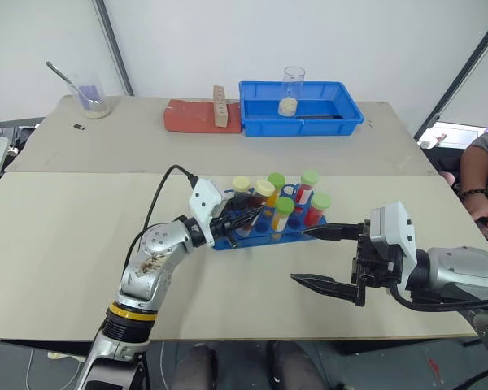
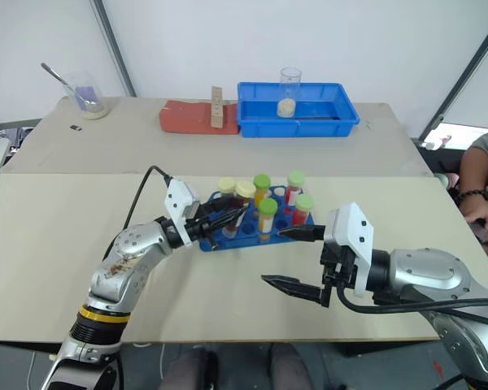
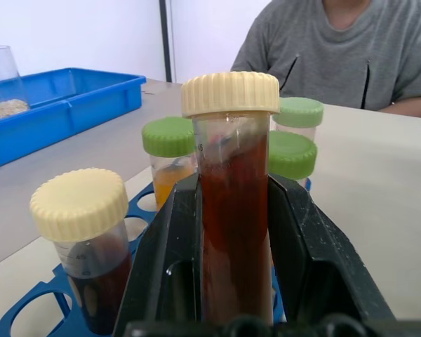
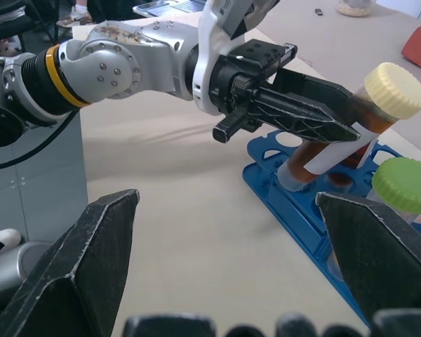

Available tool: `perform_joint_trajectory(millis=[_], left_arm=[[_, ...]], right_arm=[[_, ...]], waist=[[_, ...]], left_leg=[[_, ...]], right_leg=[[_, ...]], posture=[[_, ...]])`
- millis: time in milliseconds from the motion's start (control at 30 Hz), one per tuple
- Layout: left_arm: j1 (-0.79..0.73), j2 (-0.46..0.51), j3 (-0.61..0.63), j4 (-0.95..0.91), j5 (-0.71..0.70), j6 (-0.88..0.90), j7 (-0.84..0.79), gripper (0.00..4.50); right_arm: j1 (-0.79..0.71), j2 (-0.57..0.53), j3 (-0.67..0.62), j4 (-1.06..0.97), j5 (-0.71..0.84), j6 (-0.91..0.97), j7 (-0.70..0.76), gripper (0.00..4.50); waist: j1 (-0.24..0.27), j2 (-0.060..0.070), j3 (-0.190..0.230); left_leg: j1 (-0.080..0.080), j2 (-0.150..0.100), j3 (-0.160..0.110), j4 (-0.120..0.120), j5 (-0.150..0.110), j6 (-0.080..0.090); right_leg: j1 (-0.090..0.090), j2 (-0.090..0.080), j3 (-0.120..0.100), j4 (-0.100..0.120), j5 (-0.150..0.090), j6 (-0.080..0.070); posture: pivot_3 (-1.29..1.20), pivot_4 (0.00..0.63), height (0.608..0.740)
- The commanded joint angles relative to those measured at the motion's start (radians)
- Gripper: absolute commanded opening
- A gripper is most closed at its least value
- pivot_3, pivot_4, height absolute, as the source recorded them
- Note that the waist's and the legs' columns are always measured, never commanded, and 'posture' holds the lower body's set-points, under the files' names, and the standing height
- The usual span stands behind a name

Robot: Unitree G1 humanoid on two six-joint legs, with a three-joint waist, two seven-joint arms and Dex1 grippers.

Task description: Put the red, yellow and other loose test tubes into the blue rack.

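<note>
My left gripper (image 1: 237, 219) is shut on a dark red-brown test tube with a cream cap (image 1: 264, 189). The tube (image 4: 337, 144) is tilted, its lower end in a hole at the near left corner of the blue rack (image 1: 228, 242). Several more capped tubes stand upright in the rack: another cream-capped dark one (image 3: 84, 239), and green-capped ones with yellow-orange (image 1: 282, 215) and red (image 1: 317, 210) liquid. To the right of the rack my right gripper (image 1: 301, 255) hovers above the table, open and empty, pointing at the rack.
At the back of the table stands a large blue tray (image 1: 342, 114) with a glass beaker (image 1: 292, 88) in it. Left of it are a red pad (image 1: 191, 116) with a wooden strip (image 1: 220, 106), and a beaker with a spoon (image 1: 91, 97). A person (image 1: 481, 175) sits at the right edge.
</note>
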State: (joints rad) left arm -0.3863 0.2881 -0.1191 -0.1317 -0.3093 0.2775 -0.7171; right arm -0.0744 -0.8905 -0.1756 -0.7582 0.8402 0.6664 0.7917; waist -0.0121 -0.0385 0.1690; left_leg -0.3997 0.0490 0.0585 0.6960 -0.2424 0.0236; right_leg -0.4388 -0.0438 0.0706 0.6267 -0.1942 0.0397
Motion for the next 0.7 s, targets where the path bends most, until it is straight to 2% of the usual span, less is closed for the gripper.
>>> perform_joint_trajectory(millis=[33, 267, 700], left_arm=[[-0.021, -0.011, -0.007, 0.014, 0.015, -0.043, 0.001, 0.85], [-0.028, -0.033, -0.017, 0.049, 0.026, -0.07, 0.003, 0.85], [0.055, -0.064, -0.023, 0.068, 0.059, -0.184, 0.038, 0.85]], right_arm=[[0.0, -0.006, -0.026, -0.036, 0.015, 0.0, -0.012, 4.5], [0.008, -0.006, -0.029, -0.038, 0.013, -0.002, -0.02, 4.5], [0.003, 0.011, -0.008, -0.039, -0.022, -0.024, -0.04, 4.5]], waist=[[0.0, 0.0, 0.0], [0.0, 0.0, 0.0], [0.001, 0.0, 0.0]], left_leg=[[0.0, 0.0, 0.0, 0.0, 0.0, 0.0], [0.0, 0.0, 0.0, 0.0, 0.0, 0.0], [0.0, 0.0, 0.0, 0.0, 0.0, 0.0]], right_leg=[[0.0, 0.0, 0.0, 0.0, 0.0, 0.0], [0.0, 0.0, 0.0, 0.0, 0.0, 0.0], [0.0, 0.0, 0.0, -0.001, 0.0, 0.0]], posture=[[0.0, 0.15, 0.729], [0.0, 0.15, 0.729], [0.0, 0.15, 0.729]])
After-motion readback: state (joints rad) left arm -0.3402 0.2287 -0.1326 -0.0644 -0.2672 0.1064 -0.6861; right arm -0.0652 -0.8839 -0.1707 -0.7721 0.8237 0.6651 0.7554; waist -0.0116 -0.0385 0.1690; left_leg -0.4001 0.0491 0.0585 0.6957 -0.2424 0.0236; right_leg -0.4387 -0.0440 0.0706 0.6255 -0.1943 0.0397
